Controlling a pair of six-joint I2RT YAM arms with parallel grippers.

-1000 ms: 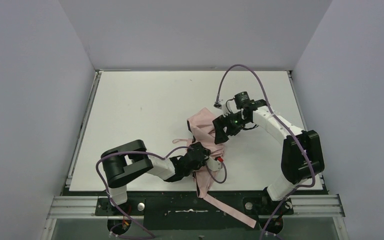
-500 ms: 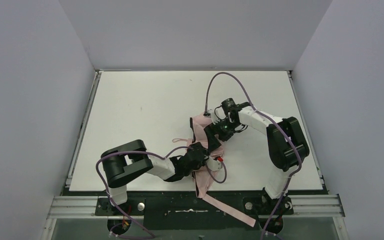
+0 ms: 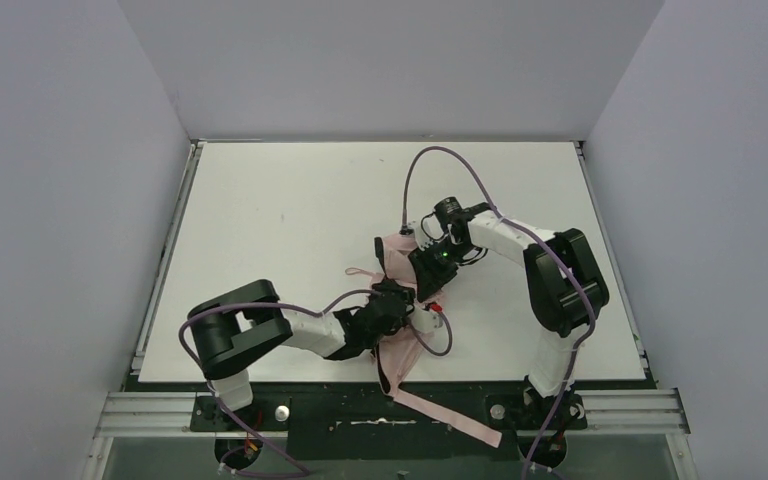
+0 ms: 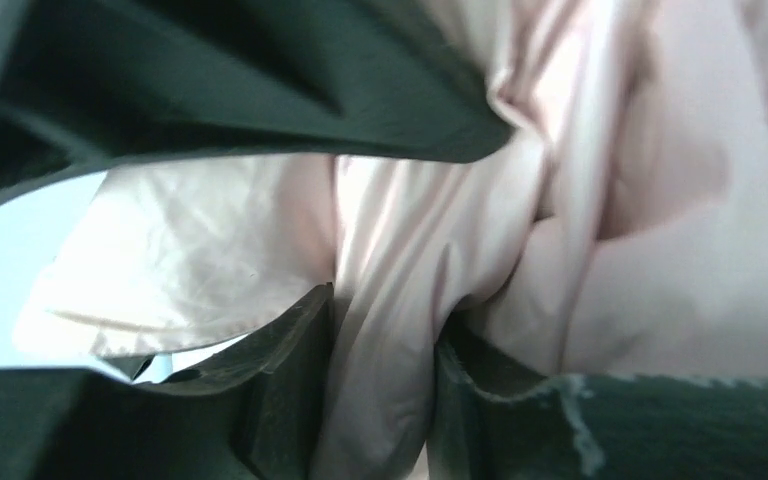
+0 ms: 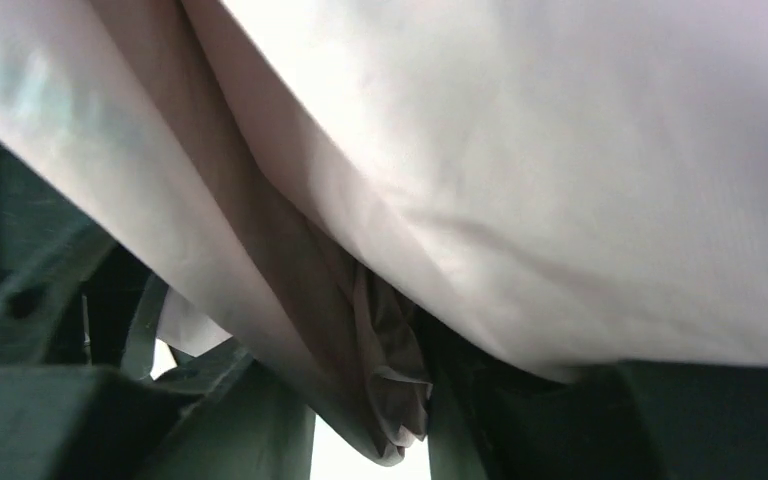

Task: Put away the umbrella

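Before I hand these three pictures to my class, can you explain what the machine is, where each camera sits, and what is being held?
Two robot arms are bolted at the near edge of a white table. The wide picture looks down from above and behind them. The two close-ups come from a camera on each wrist. On the table lies a pale pink umbrella, crumpled, with one strip hanging past the near edge. Each arm ends in a two-fingered claw. The left claw and the right claw meet at the umbrella. In each close-up, pink fabric is pinched between the dark fingers.
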